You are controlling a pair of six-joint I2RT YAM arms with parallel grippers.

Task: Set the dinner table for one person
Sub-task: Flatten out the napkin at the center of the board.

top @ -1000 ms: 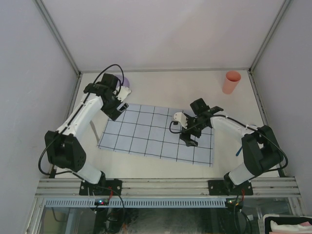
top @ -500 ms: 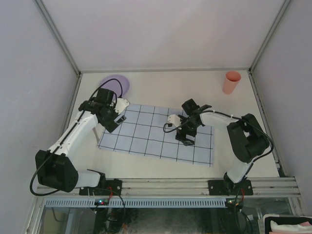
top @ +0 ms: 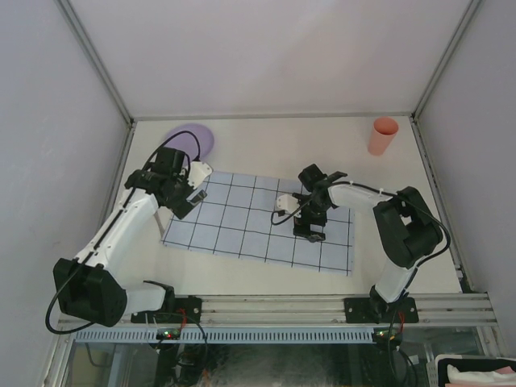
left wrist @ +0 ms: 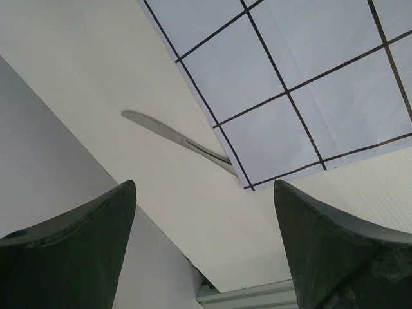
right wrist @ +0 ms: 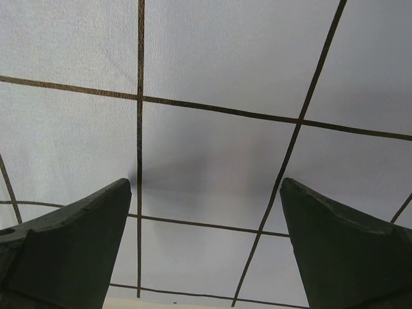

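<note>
Left wrist view: knife (left wrist: pixel 167 132), end under cloth (left wrist: pixel 290 84) edge. Overhead adds cup (top: pixel 383 135), plate (top: pixel 191 139). Left gripper (left wrist: pixel 203 187), right gripper (right wrist: pixel 206 183): jaws wide, empty.

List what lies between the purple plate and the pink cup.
Nothing: in the top view, only bare dinner table separates purple plate and pink cup.

Noted pale blue cloth (top: pixel 242 222) with dark grid, spread flat. Spotted lilac plate (top: pixel 203 139) beyond its far left corner, well apart from pink cup (top: pixel 383 135) standing upright far right. Found knife (left wrist: pixel 174 136) beside cloth's left edge, one end tucked under its corner.
</note>
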